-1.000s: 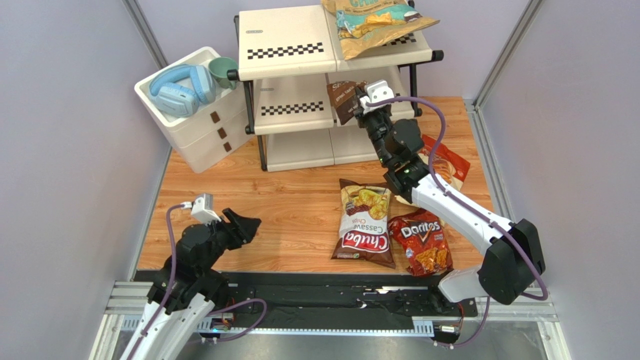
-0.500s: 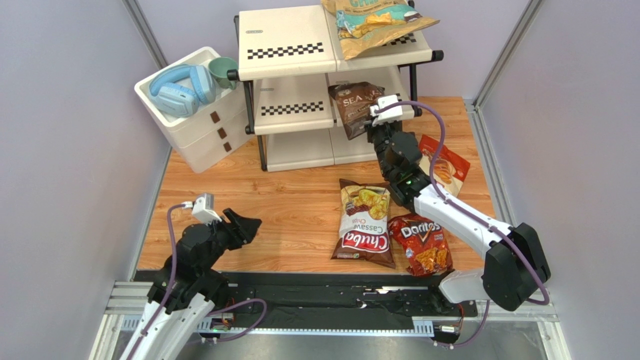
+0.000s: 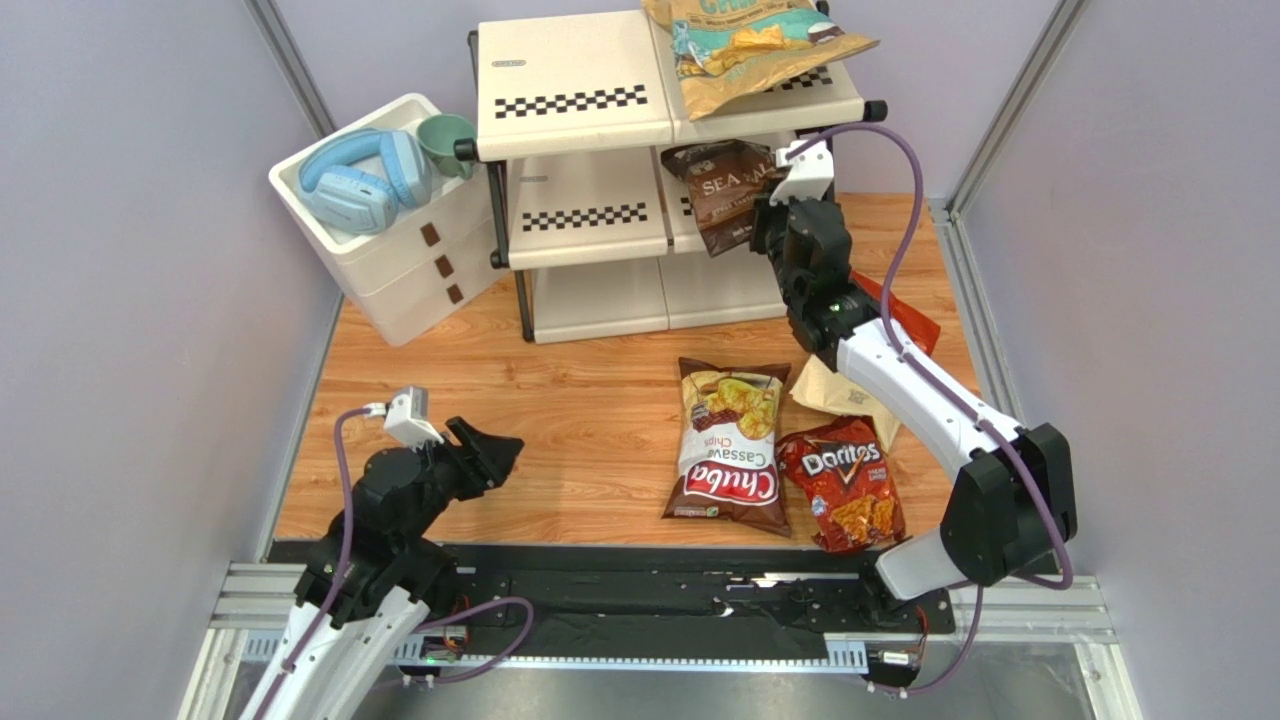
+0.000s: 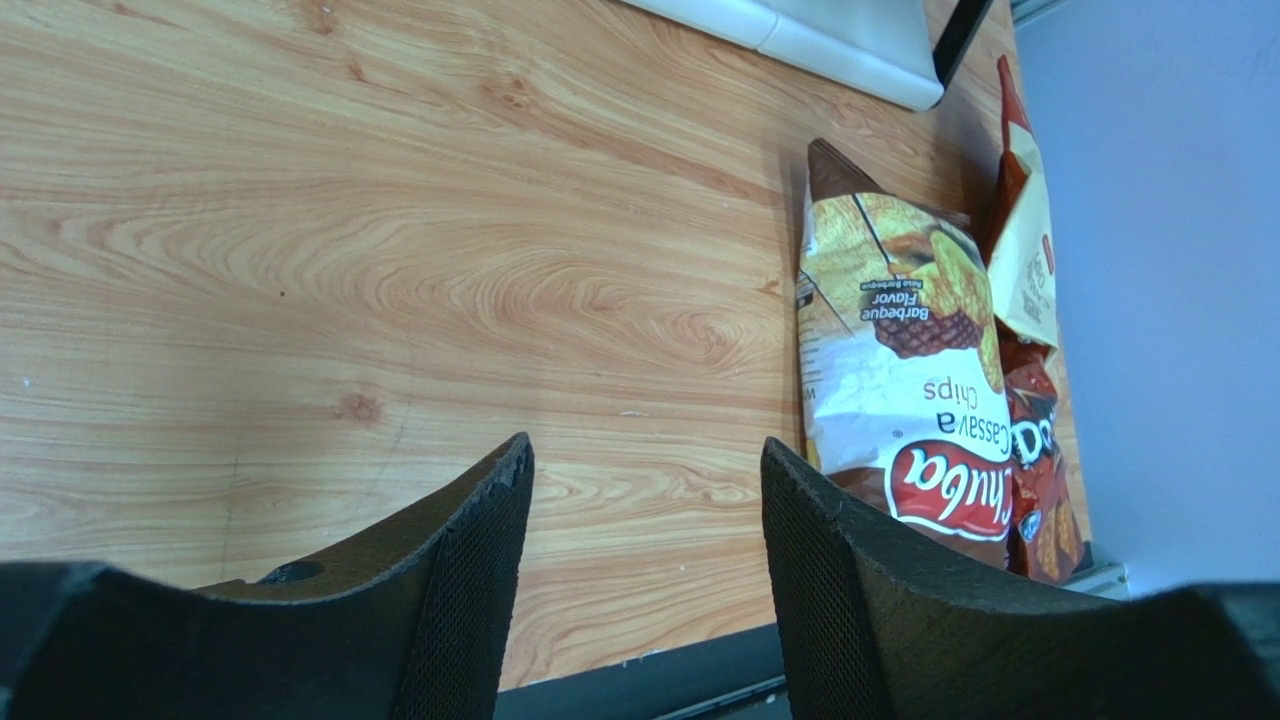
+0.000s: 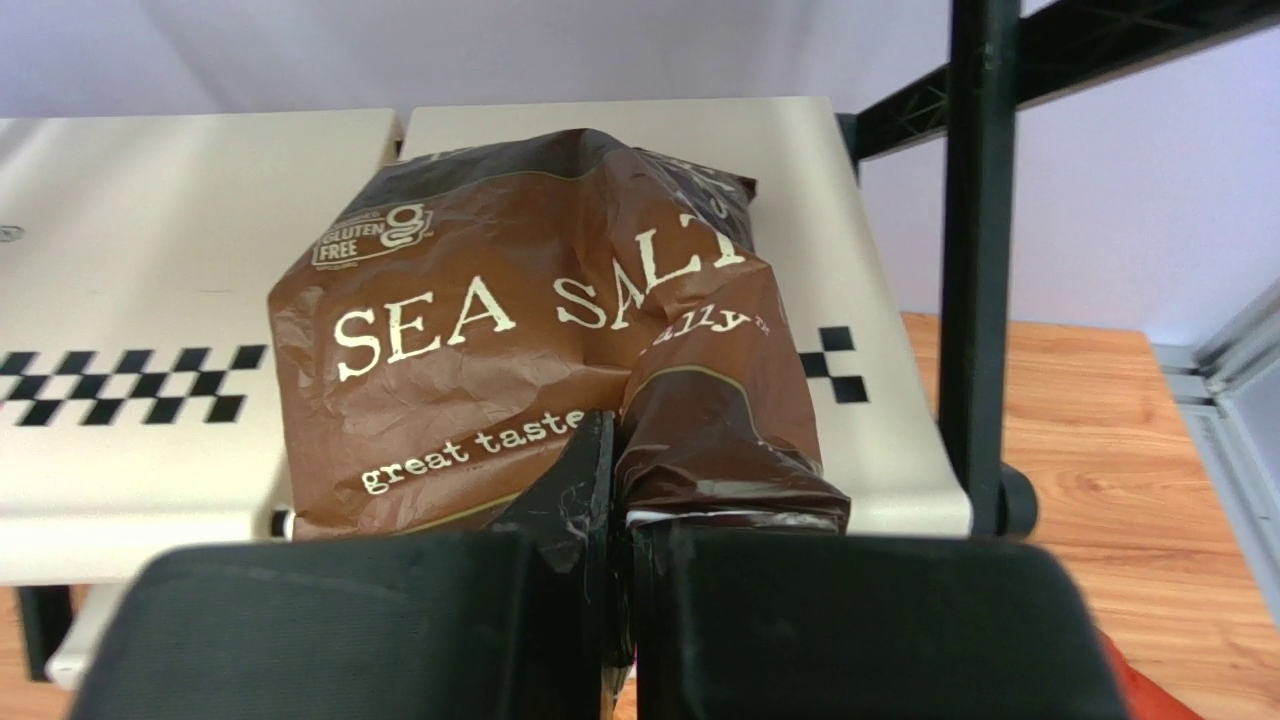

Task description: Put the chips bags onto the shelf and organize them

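The right gripper (image 5: 619, 450) pinched the Sea Salt bag (image 5: 526, 345) tight over the shelf's (image 3: 579, 203) middle level. Next, it should probably let go there. The left gripper (image 4: 646, 465) was open.

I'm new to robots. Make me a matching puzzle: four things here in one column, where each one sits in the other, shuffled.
1. dark brown crinkly Sea Salt bag
2. tan-and-teal crinkly bag
3. white-and-red Chuba bag
4. pale blue headphones

A. flat on the wooden table
B. on the white drawer box
C. on the top tier of the cream shelf
D. pinched in the right gripper

Pairs: 1-D, 2-C, 3-A, 4-B.
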`<action>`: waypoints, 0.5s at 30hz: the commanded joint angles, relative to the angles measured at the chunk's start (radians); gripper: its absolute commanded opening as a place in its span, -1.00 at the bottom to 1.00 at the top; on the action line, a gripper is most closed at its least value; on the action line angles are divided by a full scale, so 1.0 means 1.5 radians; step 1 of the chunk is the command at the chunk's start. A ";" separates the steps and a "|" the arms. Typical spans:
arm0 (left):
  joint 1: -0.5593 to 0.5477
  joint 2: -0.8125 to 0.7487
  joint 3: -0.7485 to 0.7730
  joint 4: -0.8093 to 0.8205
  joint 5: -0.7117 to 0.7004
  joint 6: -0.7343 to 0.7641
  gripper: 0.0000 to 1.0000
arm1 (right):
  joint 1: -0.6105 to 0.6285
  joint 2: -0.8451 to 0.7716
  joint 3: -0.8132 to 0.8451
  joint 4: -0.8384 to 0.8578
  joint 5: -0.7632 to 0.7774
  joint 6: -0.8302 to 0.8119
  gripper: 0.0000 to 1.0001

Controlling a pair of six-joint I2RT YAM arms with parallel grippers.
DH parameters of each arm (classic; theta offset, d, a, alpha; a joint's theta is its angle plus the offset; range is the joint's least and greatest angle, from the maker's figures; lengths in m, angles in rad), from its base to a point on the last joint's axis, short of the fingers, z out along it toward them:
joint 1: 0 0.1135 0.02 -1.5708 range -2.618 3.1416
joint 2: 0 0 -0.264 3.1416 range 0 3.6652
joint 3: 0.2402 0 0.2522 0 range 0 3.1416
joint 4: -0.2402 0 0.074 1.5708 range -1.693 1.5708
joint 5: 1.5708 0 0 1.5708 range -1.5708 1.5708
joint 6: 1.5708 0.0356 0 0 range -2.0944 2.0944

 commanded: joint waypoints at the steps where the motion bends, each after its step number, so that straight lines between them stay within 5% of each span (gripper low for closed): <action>1: 0.000 -0.002 0.007 0.019 0.009 0.017 0.25 | -0.007 0.025 0.073 -0.108 -0.054 0.057 -1.00; 15: 0.000 0.001 0.005 0.019 0.009 0.017 0.25 | -0.007 0.060 0.043 -0.112 -0.060 0.162 -0.99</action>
